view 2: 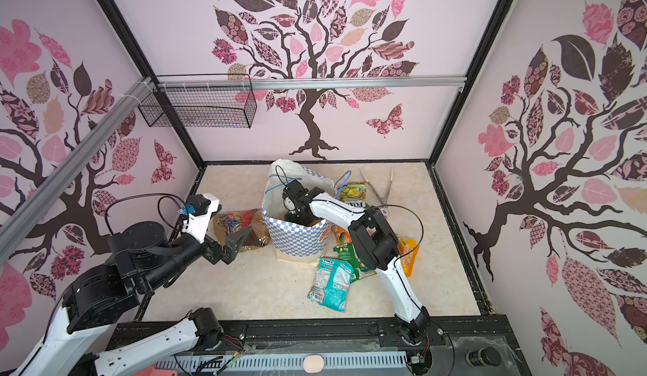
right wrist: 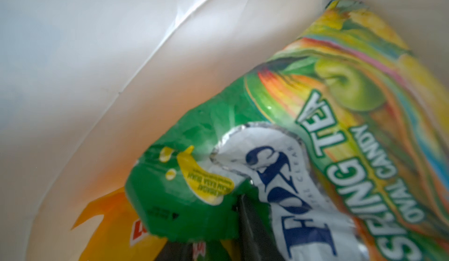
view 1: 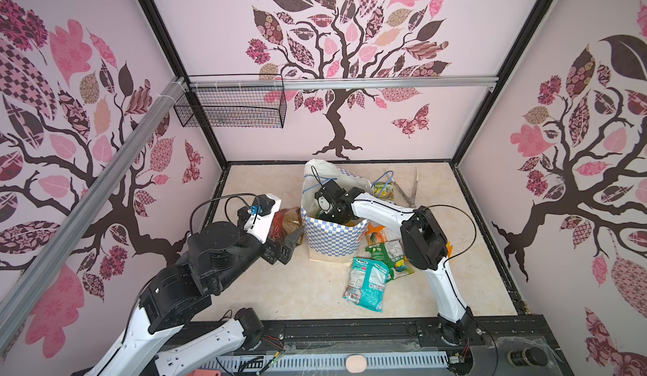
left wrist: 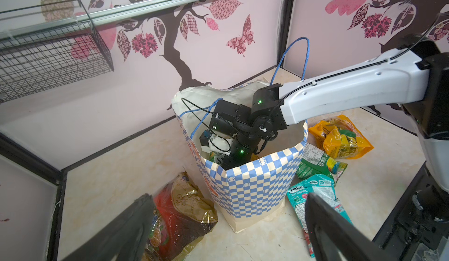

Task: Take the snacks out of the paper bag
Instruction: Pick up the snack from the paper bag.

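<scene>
Deep inside the paper bag (view 1: 331,243), my right gripper (right wrist: 209,225) pinches narrow on the edge of a green packet (right wrist: 213,131), an orange packet (right wrist: 109,225) just beside it, so I judge at least two remain, while other snacks (view 1: 367,281) already lie outside and my left gripper (left wrist: 228,196) gapes empty.

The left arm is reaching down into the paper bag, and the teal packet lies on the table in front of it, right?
Wrong arm: the right arm reaches down into the paper bag, as both top views show; the left gripper hangs open outside it. The teal packet does lie on the table in front.
</scene>
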